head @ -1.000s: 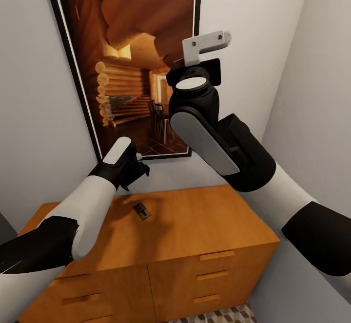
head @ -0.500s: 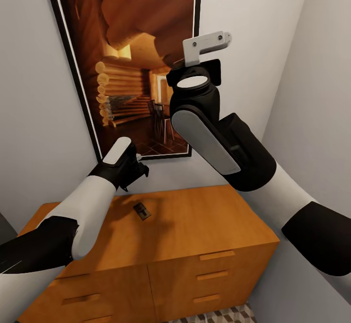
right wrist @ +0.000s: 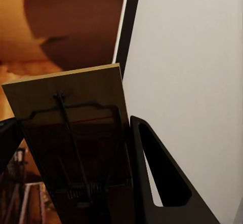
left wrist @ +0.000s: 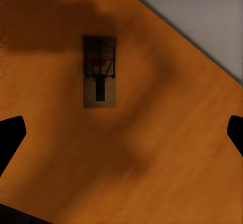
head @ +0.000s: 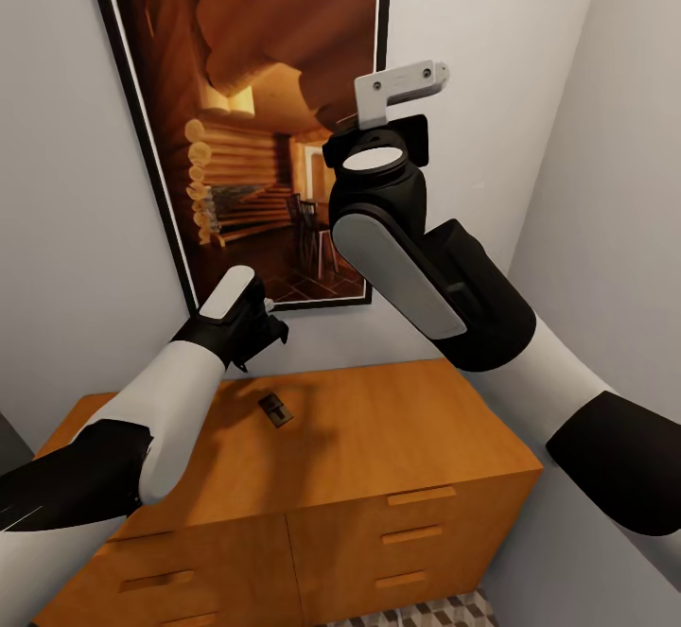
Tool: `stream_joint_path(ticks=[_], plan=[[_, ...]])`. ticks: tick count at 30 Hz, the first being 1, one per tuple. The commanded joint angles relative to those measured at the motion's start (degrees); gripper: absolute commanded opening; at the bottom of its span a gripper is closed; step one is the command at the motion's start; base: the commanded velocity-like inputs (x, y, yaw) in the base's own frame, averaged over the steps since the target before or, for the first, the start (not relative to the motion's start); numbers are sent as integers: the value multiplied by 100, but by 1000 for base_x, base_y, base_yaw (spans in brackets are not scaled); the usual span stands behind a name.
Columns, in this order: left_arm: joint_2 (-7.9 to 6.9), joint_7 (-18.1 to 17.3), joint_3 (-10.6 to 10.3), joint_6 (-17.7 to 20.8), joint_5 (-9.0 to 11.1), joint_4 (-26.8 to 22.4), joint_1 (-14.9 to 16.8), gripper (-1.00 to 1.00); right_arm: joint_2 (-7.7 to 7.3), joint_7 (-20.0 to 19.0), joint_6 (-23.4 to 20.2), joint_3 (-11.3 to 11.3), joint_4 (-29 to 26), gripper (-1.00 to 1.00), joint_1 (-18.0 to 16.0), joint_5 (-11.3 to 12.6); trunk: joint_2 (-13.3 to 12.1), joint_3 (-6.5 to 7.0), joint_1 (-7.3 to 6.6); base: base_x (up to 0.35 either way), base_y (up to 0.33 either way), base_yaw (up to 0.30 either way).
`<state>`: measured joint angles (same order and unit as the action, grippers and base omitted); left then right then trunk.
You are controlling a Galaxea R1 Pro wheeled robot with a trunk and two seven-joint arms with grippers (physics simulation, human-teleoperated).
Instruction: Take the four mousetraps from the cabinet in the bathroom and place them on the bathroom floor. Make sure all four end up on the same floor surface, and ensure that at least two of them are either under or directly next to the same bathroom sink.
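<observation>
- Mousetrap on the cabinet top [head: 275, 410]: a small dark board with wire parts, lying flat on the orange-brown cabinet [head: 397, 438], toward the left part of the top. In the left wrist view it sits ahead of the fingers [left wrist: 99, 72], with its long side pointing roughly along the view's depth.
- Second mousetrap [right wrist: 76, 148]: held in the right gripper [right wrist: 71, 173], whose dark fingers are closed against the board's sides. The board stands upright before the framed picture [head: 255, 126] and the pale wall.
- Right arm: raised high over the cabinet, wrist turned upward, so the held trap is well apart from the cabinet top.
- Left gripper [head: 248, 329]: hovers above the cabinet top, just behind and above the lying trap. Its fingers are spread wide; the two tips show at opposite edges of the wrist view and touch nothing.
- Step in hand, as a judgement: picking up the lying trap with the left gripper.
- Doing it well: bring the gripper forward until the board lies midway between the fingers, then descend straight and close across the narrow width, on bare wood rather than on the wire parts.
- Risk: a flat, thin board may slide on the smooth top if one finger meets it first.
- Bathroom floor [head: 426, 613]: a strip of cube-patterned tile shows below the drawers; no trap is seen on it.
</observation>
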<state>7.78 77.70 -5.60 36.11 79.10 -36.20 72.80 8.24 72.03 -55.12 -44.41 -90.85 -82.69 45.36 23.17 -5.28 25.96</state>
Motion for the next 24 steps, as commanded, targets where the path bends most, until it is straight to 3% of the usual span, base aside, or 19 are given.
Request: stream_joint_path(ticks=[1,5,12,24], plan=[[-4,42,-20,55,30,-5,6,100,1,56,-25,-3,-3,-100,-11,60,55,-32,26,0,0,0],[-4,49,-22,56,28,-3,6,100,0,57,-25,0,-3,-100,-11,60,216,-104,114,0,0,0],[-4,58,-28,49,2,0,6,100,1,57,-25,-5,-3,-100,-11,60,216,-104,114,0,0,0],[-4,52,-29,49,-8,7,6,100,2,57,-25,-6,-3,-100,-11,60,697,-320,378,0,0,0]])
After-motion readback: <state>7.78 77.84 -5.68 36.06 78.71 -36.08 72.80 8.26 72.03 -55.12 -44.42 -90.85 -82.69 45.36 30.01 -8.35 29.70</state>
